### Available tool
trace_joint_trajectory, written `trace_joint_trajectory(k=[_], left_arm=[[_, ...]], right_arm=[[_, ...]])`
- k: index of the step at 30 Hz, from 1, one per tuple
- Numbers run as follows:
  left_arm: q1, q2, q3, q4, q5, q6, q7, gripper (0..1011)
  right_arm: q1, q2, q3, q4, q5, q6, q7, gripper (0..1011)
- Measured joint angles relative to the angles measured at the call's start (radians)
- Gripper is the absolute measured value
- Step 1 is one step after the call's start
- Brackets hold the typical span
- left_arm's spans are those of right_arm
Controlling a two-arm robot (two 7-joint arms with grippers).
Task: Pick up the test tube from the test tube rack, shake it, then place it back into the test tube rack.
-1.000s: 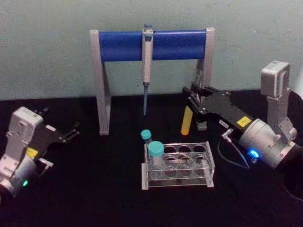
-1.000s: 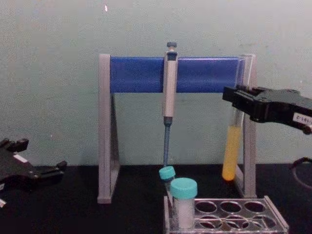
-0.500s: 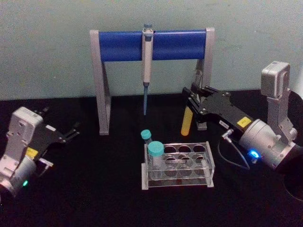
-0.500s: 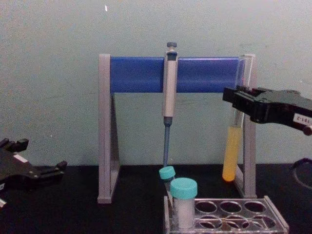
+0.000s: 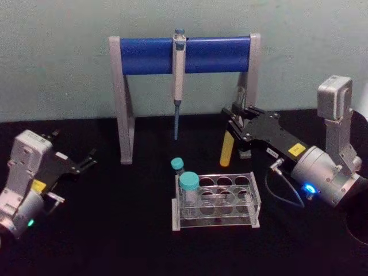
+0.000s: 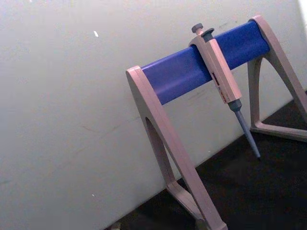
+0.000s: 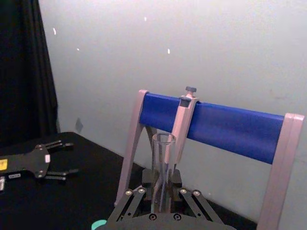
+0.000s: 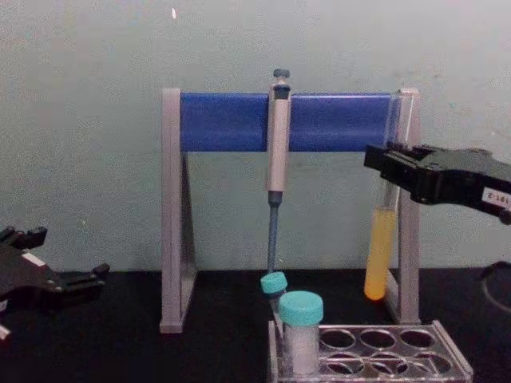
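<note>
My right gripper (image 5: 234, 123) is shut on the upper part of the test tube (image 5: 227, 149), a tall clear tube with yellow liquid in its lower part. It hangs upright in the air behind the rack's right end, close to the stand's right leg. From the chest view the test tube (image 8: 381, 251) hangs below the right gripper (image 8: 385, 163), its bottom above the test tube rack (image 8: 449, 361). The test tube's (image 7: 162, 167) open top rises between the fingers in the right wrist view. The clear test tube rack (image 5: 253, 198) sits mid-table. My left gripper (image 5: 86, 161) rests open at far left.
A grey-legged stand with a blue bar (image 5: 149, 54) stands at the back, with a pipette (image 5: 178, 80) hanging from it. A wide teal-capped tube (image 5: 188, 187) and a slim teal-capped tube (image 5: 177, 167) stand at the rack's left end.
The right gripper has sunk very slightly with the test tube in it. The left arm has not moved.
</note>
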Motion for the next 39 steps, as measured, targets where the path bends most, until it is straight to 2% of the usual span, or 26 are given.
trace_joint_trajectory(k=[7,17,23,39], left_arm=[[0.0,0.0,0.0,0.0,0.0,0.0,0.0,1001],[0.0,0.0,0.0,0.0,0.0,0.0,0.0,1001],[0.0,0.0,0.0,0.0,0.0,0.0,0.0,1001],[0.0,0.0,0.0,0.0,0.0,0.0,0.0,1001]], right_arm=[[-0.009,0.013,-0.002,-0.005,0.012,-0.008,0.024,235],[-0.024,0.068,-0.021,-0.024,0.065,-0.025,0.121,235],[-0.031,0.088,-0.039,-0.036,0.095,-0.03,0.15,235],[-0.013,0.093,-0.086,-0.01,0.113,-0.036,0.161,235]])
